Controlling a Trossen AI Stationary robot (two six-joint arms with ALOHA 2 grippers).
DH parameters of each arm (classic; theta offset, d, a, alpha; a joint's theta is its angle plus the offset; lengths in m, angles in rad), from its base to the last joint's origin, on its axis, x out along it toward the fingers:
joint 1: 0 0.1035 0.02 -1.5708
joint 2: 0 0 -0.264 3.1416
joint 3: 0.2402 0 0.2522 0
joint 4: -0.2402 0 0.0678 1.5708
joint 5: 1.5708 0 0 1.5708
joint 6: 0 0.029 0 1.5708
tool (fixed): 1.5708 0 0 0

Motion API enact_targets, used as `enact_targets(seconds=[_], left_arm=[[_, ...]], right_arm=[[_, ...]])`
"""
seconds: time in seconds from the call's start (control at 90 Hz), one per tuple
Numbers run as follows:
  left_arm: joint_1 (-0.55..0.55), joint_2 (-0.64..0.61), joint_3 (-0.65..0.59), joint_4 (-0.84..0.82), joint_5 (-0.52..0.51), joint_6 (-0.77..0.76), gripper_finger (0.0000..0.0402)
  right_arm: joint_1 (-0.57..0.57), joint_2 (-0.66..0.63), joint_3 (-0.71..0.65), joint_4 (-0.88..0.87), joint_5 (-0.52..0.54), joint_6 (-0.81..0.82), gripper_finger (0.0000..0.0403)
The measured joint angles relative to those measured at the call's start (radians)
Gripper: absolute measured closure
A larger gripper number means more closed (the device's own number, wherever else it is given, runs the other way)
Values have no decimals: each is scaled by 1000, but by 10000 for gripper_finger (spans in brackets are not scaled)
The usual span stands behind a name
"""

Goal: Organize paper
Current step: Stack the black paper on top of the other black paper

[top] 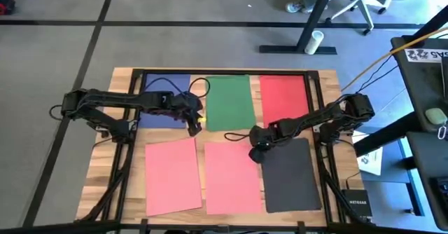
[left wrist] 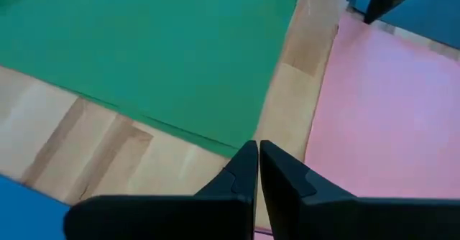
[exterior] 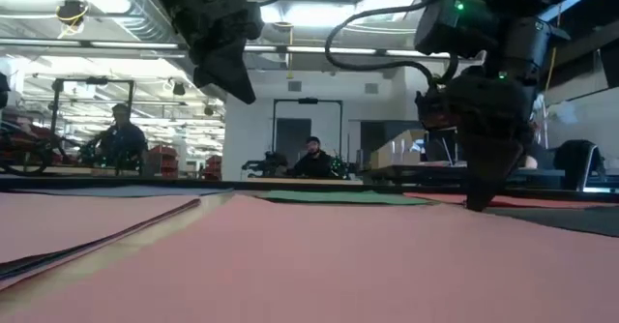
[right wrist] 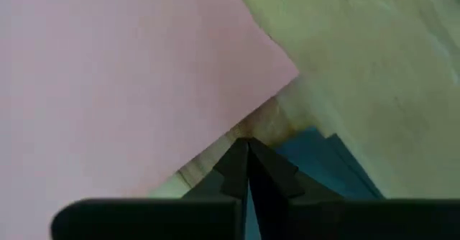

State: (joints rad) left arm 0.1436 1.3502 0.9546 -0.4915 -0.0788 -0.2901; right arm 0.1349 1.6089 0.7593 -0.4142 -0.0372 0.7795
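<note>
Six sheets of paper lie flat on the wooden table: blue (top: 168, 83), green (top: 229, 101) and red (top: 283, 94) in the far row, two salmon pink ones (top: 173, 178) (top: 231, 178) and a dark grey one (top: 290, 181) in the near row. My left gripper (left wrist: 257, 148) is shut and hangs above the bare wood between the blue, green and pink sheets, clear of the table in the low view (exterior: 242, 91). My right gripper (right wrist: 248, 145) is shut and points down at the gap between the middle pink sheet's far right corner (right wrist: 284, 75) and the dark sheet's far left corner (right wrist: 323, 150). My right gripper reaches down with its shut fingertips (exterior: 476, 205) to table level beside the dark sheet's far left corner (right wrist: 305, 141). The fingers come from above, slanting from the table's right. Whether the tips touch the sheet or the wood, I cannot tell.
A black frame (top: 318, 108) runs around the table's work area, and a black cable (top: 199, 87) loops over the far row. Strips of bare wood (left wrist: 302, 46) separate the sheets. Beyond the table's far edge, people (exterior: 311, 159) sit in the room.
</note>
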Motion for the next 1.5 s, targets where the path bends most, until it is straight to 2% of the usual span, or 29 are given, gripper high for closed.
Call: enact_targets(seconds=[1.133, 1.367, 1.5], left_arm=[[0, 0, 0, 0, -1, -2, 402], [0, 0, 0, 0, -1, 1, 402], [0, 0, 0, -3, -1, 1, 402]], right_arm=[[0, -4, -2, -111, 49, 54, 403], [3, -63, -13, -145, 88, 19, 403], [18, -101, -8, -128, 68, -35, 403]])
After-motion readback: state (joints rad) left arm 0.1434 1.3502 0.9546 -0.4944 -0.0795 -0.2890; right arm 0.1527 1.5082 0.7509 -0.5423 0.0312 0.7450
